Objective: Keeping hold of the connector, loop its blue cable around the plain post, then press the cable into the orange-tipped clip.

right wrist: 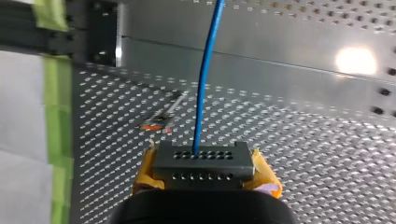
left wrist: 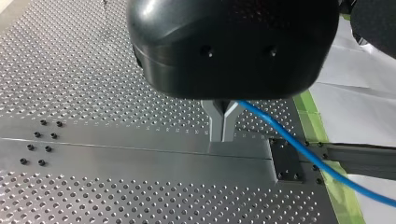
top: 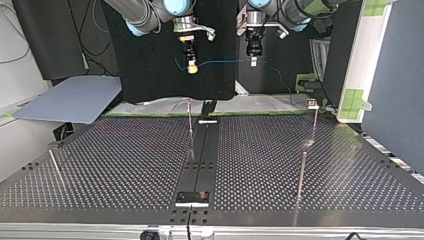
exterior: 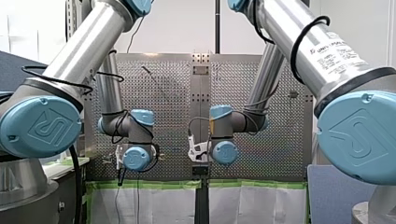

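Connector (right wrist: 202,161) clamped in right gripper (right wrist: 205,173), blue cable (right wrist: 204,79) running straight ahead, left gripper (left wrist: 222,125) pinched onto it

My left arm (exterior: 81,44) and my right arm (exterior: 303,39) both reach forward with their elbows high, and the forearms fold back down to the left wrist (exterior: 136,157) and the right wrist (exterior: 224,152), level and side by side. Both grippers point straight ahead in the air. My left gripper (top: 253,59) is black, and its metal fingers (left wrist: 217,122) meet at the tips. My right gripper (top: 191,67) has its yellow pads (right wrist: 145,171) clamped on the connector (right wrist: 204,162).
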Robot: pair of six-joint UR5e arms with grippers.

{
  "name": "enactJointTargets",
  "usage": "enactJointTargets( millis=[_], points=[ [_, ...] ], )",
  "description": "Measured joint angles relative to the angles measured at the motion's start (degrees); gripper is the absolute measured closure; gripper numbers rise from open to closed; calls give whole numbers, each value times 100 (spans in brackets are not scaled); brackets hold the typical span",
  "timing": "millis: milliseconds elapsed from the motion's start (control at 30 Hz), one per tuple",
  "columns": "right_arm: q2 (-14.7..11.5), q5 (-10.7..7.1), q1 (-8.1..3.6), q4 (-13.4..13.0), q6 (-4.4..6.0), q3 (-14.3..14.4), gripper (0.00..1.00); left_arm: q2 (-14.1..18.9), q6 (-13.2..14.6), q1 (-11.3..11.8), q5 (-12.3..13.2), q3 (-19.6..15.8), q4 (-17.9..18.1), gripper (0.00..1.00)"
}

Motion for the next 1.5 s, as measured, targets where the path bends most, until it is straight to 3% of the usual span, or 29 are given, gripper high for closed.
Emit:
enactJointTargets(
  millis=[133, 467, 700, 833, 967, 1100, 1267, 1500],
  points=[
    [24, 8, 1, 184, 0, -2, 100, 1, 0, 1, 3, -2, 0, 100],
    [7, 18, 1, 265, 23, 14, 100, 49, 24, -18, 40, -35, -45, 100],
    [-302, -22, 16, 574, 331, -55, 100, 322, -137, -66, 46, -74, -318, 100],
    [-515, -164, -12, 786, 541, -102, 100, 532, -317, -33, -82, -74, -529, 100],
    [-705, -341, -44, 976, 635, -221, 100, 762, -385, 6, -292, -41, -761, 100],
    [-926, -500, -57, 1196, 641, -425, 100, 960, -401, 29, -487, 93, -959, 100],
    [-1244, -562, -55, 1515, 548, -739, 100, 1269, -422, 44, -758, 389, -1266, 100],
    [-1639, -640, -60, 1909, 510, -1060, 100, 1706, -583, 66, -842, 799, -1704, 100]
  ],
)
